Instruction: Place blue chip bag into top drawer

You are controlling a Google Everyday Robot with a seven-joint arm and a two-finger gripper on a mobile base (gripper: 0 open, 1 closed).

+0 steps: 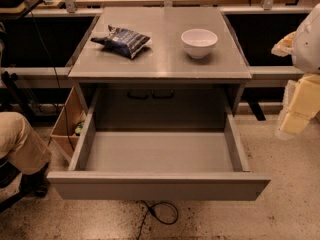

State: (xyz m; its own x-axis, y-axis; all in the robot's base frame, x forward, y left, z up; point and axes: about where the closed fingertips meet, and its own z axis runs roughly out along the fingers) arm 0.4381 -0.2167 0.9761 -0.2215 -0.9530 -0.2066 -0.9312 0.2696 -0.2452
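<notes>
The blue chip bag [123, 40] lies flat on the left half of the grey table top [160, 59], dark navy foil with white print. The top drawer [159, 184] below the table top is pulled fully out, and its grey inside is bare. My gripper [299, 106] is at the right edge of the view, pale yellow under the white arm [309, 39]. It hangs to the right of the table, well above the height of its top and well apart from the bag, with nothing seen in it.
A white bowl [199, 42] stands on the right half of the table top. A tan cardboard box [67, 121] sits on the floor left of the drawer. A person's leg [20, 144] is at the left edge. A black cable [162, 211] lies under the drawer front.
</notes>
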